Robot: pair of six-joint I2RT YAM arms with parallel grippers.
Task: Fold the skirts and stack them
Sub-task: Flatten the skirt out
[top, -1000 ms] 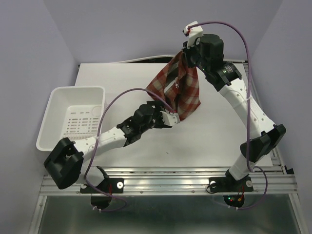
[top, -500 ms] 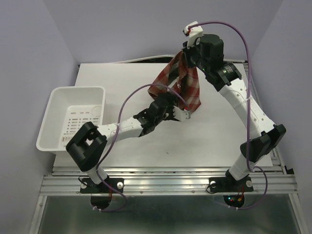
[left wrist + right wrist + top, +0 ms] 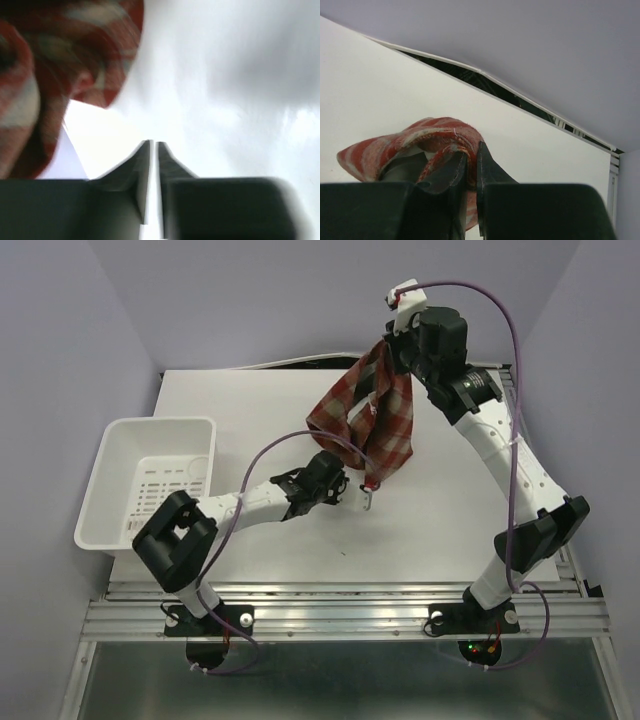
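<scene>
One plaid skirt [image 3: 375,425], red, maroon and cream, hangs in the air over the back of the table. My right gripper [image 3: 396,342] is shut on its top edge; in the right wrist view the cloth [image 3: 420,135] bunches between the fingers of that gripper [image 3: 472,150]. My left gripper [image 3: 368,498] sits just below the skirt's lower corner, near the table surface. In the left wrist view its jaws [image 3: 154,145] are shut with nothing between them, and the skirt [image 3: 50,60] hangs blurred at the upper left, apart from the fingertips.
A white perforated basket [image 3: 160,425] stands at the table's left edge. The white table [image 3: 250,400] ends at a metal rail along the near side, where both arm bases are bolted. Lilac walls close in the back and sides.
My left gripper has closed from wide open and pulled slightly down and back from the skirt's lower edge, holding nothing. The right gripper has shifted a little right with the hanging skirt.
</scene>
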